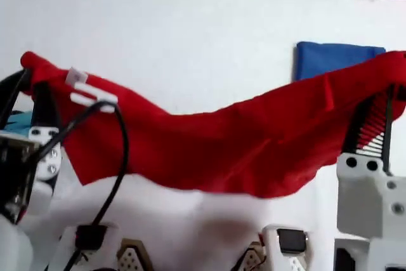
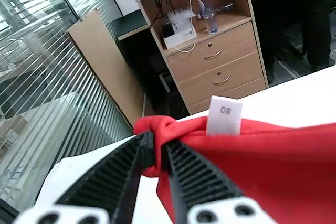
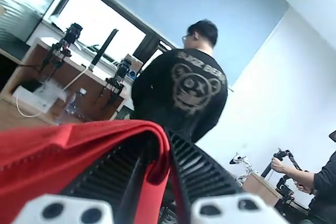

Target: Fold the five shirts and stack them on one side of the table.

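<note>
A red shirt (image 1: 222, 138) hangs stretched above the white table (image 1: 190, 42), held up at both ends and sagging in the middle. My left gripper (image 1: 28, 84) is shut on its left end, close to a white size label (image 1: 76, 77). In the left wrist view the black ribbed fingers (image 2: 181, 169) pinch a bunched red corner (image 2: 157, 129) beside the label (image 2: 224, 115). My right gripper (image 1: 387, 103) is shut on the shirt's right end; the right wrist view shows red cloth (image 3: 63, 145) draped over and between its fingers (image 3: 197, 169). A folded blue shirt (image 1: 336, 58) lies flat at the table's right side.
The arms' white bases (image 1: 292, 242) and a black cable (image 1: 117, 157) sit along the near edge. A wooden drawer unit (image 2: 215, 61) stands beyond the table's far side. The far half of the table is mostly bare white surface.
</note>
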